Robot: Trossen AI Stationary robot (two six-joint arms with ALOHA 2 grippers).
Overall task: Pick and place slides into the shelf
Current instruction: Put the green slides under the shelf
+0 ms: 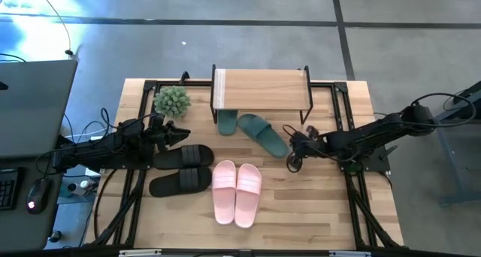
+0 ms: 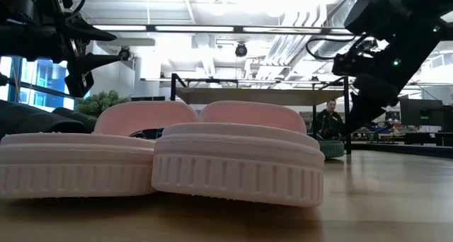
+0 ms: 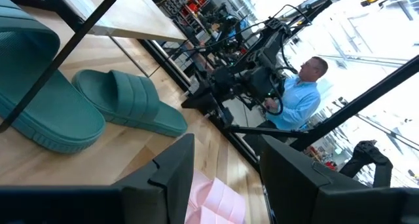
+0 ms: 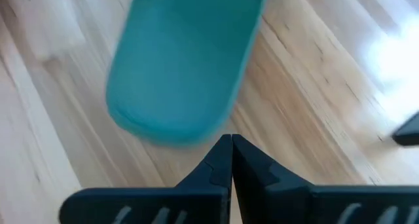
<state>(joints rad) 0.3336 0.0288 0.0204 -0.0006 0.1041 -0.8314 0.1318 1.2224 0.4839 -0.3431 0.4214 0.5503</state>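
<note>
High view tells most of it. Shelf [image 1: 261,90] sits at the tabletop's [image 1: 316,212] far edge, plank top bare. One green slide [image 1: 226,122] is already half tucked under it between the legs, so I'd guess the space below the plank is where they're meant to go. Its mate, the other green slide [image 1: 264,134], lies just in front of the shelf, angled out toward the right side, not in yet.

Right claw [image 1: 294,148] is right at that loose slide's outer end, fingers pressed fully together and holding nothing. In the right wrist view the closed tips [image 4: 230,160] point straight at the slide's rounded end [image 4: 180,67]. My read: it's shut on purpose so it can nudge the slide toward the shelf like a poker instead of lifting it. I can't tell if it's touching.

Pink pair [image 1: 237,191] sits side by side near the middle of the tabletop, closer to the front edge. Black pair [image 1: 181,168] lies left of them, heels toward the left edge. Neither looks started.

Left claw [image 1: 179,134] hangs over the upper black slide with its fingers spread and nothing between them, just holding still. A small green plant [image 1: 172,101] stands by the shelf's left end.
</note>
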